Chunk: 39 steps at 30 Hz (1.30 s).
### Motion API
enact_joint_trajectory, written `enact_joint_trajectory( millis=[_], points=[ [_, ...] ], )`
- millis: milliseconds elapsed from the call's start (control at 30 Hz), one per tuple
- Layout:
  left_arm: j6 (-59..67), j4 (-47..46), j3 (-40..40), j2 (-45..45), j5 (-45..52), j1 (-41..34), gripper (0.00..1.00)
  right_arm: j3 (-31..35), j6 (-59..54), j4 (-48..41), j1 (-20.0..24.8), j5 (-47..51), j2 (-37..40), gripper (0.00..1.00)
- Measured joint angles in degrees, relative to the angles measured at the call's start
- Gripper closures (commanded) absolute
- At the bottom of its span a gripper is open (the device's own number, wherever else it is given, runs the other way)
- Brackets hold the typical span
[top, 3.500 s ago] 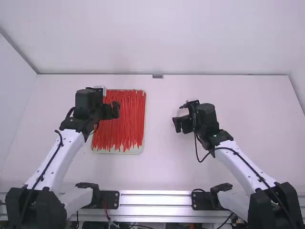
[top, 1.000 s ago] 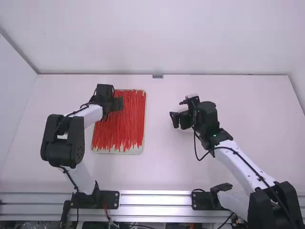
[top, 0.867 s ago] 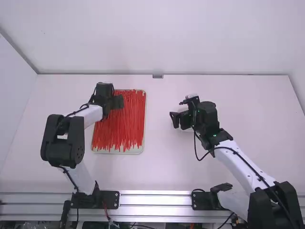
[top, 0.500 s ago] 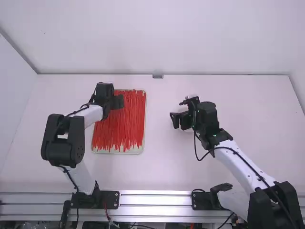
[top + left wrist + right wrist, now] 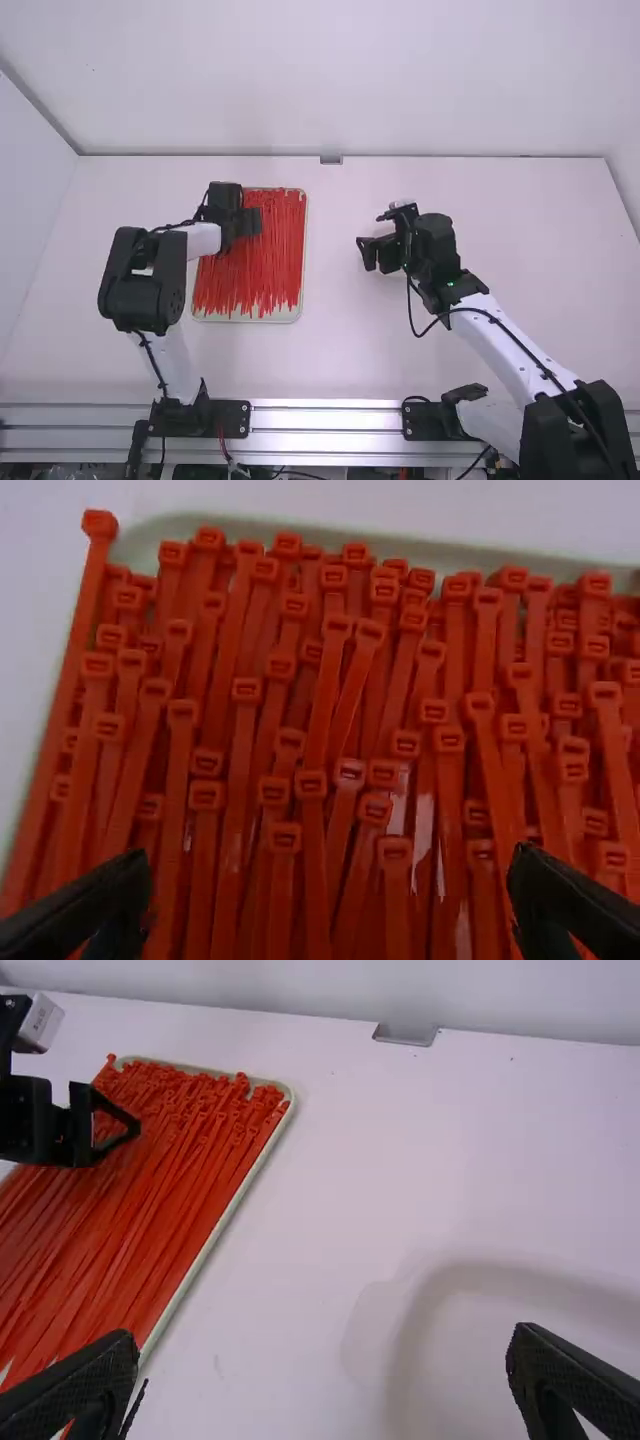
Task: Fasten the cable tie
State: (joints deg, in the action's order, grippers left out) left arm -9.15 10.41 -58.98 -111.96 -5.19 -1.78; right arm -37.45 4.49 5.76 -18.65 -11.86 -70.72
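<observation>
Red cable ties (image 5: 256, 258) run near-to-far, heads at far end | left gripper (image 5: 250, 222) spread | right gripper (image 5: 366, 254) spread

Left arm folded tight at elbow, left gripper (image 5: 243, 222) at 10 o'clock, jaws wide apart, pointing 3. Right arm stretched toward 11, right gripper (image 5: 370, 252) just right of centre, jaws wide apart, facing 9.

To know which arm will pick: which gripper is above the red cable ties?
The left gripper, open above the cable ties; the right gripper is over the white table.
</observation>
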Motion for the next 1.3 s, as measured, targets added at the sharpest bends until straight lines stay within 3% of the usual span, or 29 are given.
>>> enact_joint_trajectory(
  millis=[100,400,900,1300],
  points=[
    [-0.09,0.15,0.0,0.0,0.0,-0.02,0.42,0.0,-0.02,0.02,0.31,0.02,0.0,0.02],
    [-0.09,1.09,0.0,0.0,-0.07,0.0,0.56,0.0,0.0,0.07,0.26,0.02,0.0,0.02],
    [-0.11,2.25,0.0,0.0,-0.85,1.6,0.55,0.0,0.02,0.04,0.28,0.0,0.0,0.02],
    [-0.11,1.9,0.0,0.0,2.21,3.06,0.64,0.0,-0.02,0.92,-0.31,0.02,0.0,0.02]
  ],
)
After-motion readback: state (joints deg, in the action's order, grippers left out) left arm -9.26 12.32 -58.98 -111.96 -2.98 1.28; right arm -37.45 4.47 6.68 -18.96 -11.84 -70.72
